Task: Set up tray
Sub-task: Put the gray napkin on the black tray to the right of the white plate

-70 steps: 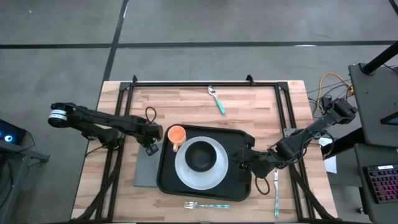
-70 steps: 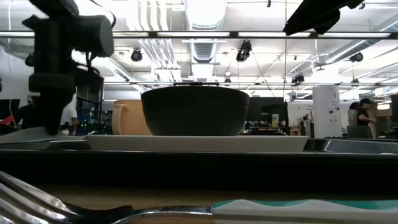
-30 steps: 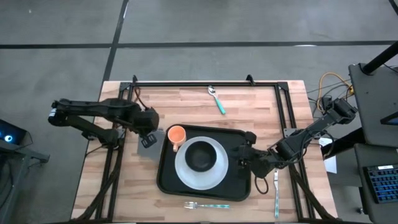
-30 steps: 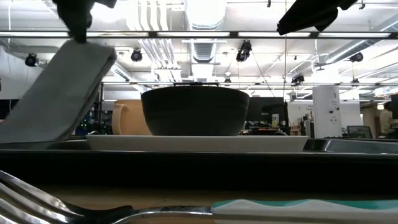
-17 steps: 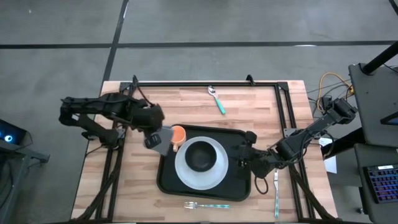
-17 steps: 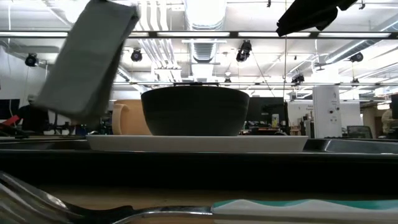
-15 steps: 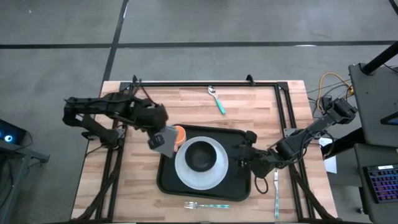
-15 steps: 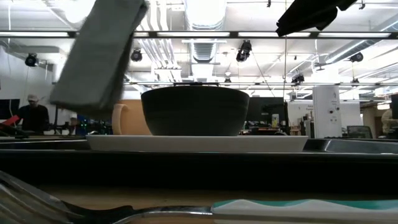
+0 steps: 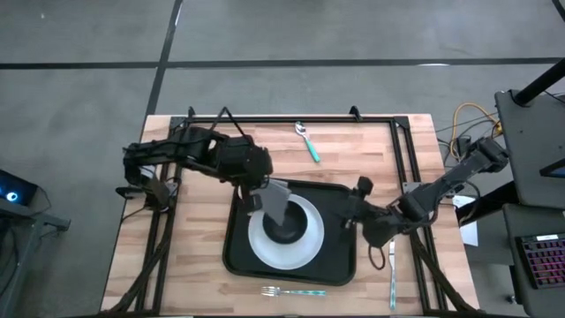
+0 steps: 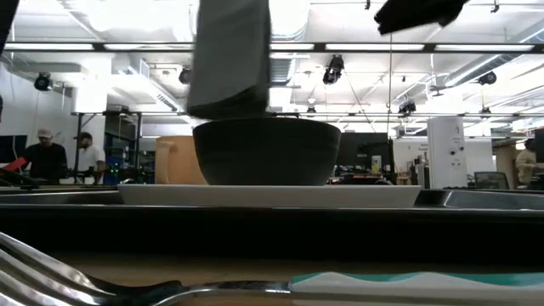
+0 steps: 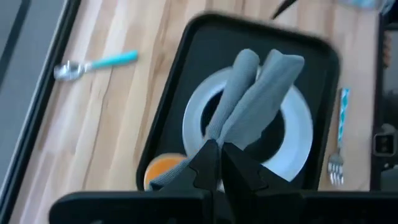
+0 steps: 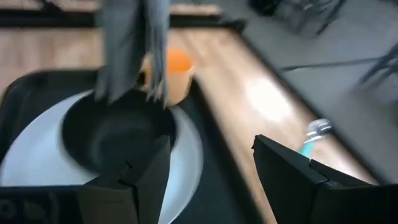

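The black tray (image 9: 237,252) lies mid-table with a white plate (image 9: 305,252) and a black bowl (image 9: 287,228) on it. An orange cup (image 11: 163,171) stands in the tray's far left corner, under my left arm in the high view. My left gripper (image 11: 215,163) is shut on a grey folded napkin (image 9: 277,199), which hangs over the bowl (image 10: 265,153). At the tray's right rim my right gripper (image 12: 208,180) is open, its fingers wide apart with nothing between them. My left gripper pinches the napkin's upper end (image 11: 217,135) between its two fingers, which point down from above. The napkin is folded in several layers and hangs slack below the fingers, clear of the table. Its lower end (image 10: 228,109) is just above the bowl's rim.
A teal-handled spoon (image 9: 307,141) lies on the wood beyond the tray. Along the near edge there is a fork (image 9: 293,291), and a knife (image 9: 392,265) lies right of the tray. A black frame (image 9: 265,118) borders the table. People stand in the room behind.
My left gripper has carried the napkin from left of the tray toward the table's right, past the cup, to above the bowl. The napkin hangs clear all the way. My right gripper has risen a little and moved toward the far side along the tray's right rim.
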Robot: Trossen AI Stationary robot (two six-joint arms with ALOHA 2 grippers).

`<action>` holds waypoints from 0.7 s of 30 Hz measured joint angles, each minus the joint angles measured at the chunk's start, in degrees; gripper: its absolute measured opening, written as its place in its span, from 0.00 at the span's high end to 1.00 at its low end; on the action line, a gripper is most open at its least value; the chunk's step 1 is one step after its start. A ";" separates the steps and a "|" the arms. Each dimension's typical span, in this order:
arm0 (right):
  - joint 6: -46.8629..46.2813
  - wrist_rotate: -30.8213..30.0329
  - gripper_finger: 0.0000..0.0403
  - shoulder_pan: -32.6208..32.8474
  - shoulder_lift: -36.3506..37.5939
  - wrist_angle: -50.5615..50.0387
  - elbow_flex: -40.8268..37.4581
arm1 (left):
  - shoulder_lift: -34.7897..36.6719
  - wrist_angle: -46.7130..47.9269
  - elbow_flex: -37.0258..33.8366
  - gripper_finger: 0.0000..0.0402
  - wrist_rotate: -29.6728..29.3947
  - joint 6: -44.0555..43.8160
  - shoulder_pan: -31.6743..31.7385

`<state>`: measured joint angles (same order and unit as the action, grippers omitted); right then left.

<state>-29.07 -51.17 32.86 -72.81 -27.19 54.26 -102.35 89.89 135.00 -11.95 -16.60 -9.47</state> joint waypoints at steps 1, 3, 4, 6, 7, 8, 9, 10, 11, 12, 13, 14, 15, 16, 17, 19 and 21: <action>0.58 -1.48 0.46 -0.02 0.80 -0.52 0.40 | -0.23 -0.77 0.15 1.00 -0.04 0.53 0.00; 2.75 -2.13 0.46 -0.95 2.58 -1.40 2.01 | 0.38 -0.31 -1.48 1.00 0.35 1.12 0.04; 3.82 -2.22 0.46 -1.45 3.45 -1.92 2.96 | 0.29 0.52 -2.08 1.00 0.08 0.98 0.24; 6.95 -2.50 0.46 -2.69 4.93 -2.66 5.49 | 0.31 0.07 -3.25 1.00 -0.40 0.96 0.49; 9.08 -2.43 0.46 -3.35 5.28 -2.56 6.94 | 0.29 0.19 -3.51 1.00 -0.43 1.20 0.53; 10.90 -1.87 0.46 -4.23 5.58 -2.63 8.54 | 0.00 0.18 -3.53 1.00 -0.49 1.54 0.60; 12.49 -0.87 0.46 -5.12 5.73 -2.63 10.22 | -0.24 0.18 -3.29 1.00 -0.63 1.65 0.64; 13.59 0.54 0.46 -6.12 5.62 -2.52 11.87 | -0.30 0.17 -3.00 1.00 -0.99 1.74 0.69; 14.36 1.99 0.46 -7.25 5.17 -2.52 13.63 | -0.30 -0.02 -2.91 1.00 -1.71 2.02 0.75; 14.73 3.51 0.46 -8.49 4.58 -2.48 15.27 | -0.26 -0.29 -2.91 1.00 -1.98 2.50 0.77; 14.99 4.99 0.46 -9.62 3.76 -2.43 16.70 | -0.25 -0.67 -2.89 1.00 -2.25 2.67 0.79; 15.26 6.44 0.46 -10.80 2.60 -2.62 18.15 | -0.21 -1.13 -2.85 1.00 -2.98 2.83 0.84; 15.85 7.56 0.46 -12.00 1.06 -2.71 19.76 | -0.15 -1.42 -2.84 1.00 -3.51 3.12 0.89; 16.56 8.22 0.46 -13.05 -0.52 -2.67 21.44 | -0.14 -1.47 -2.86 1.00 -3.62 3.55 0.89; 17.23 9.28 0.46 -14.03 -2.16 -3.21 23.11 | -0.14 -1.87 -2.86 1.00 -3.75 3.89 0.90; 17.88 11.42 0.46 -16.08 -6.14 -5.14 27.29 | -0.03 -3.22 -2.86 1.00 -4.01 4.15 0.90; 17.56 12.65 0.46 -17.65 -9.93 -8.95 31.83 | -0.01 -3.20 -2.86 1.00 -4.30 4.67 0.90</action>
<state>-11.50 -38.52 15.21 -82.74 -36.14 86.09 -102.37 86.69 132.14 -16.25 -11.93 -8.58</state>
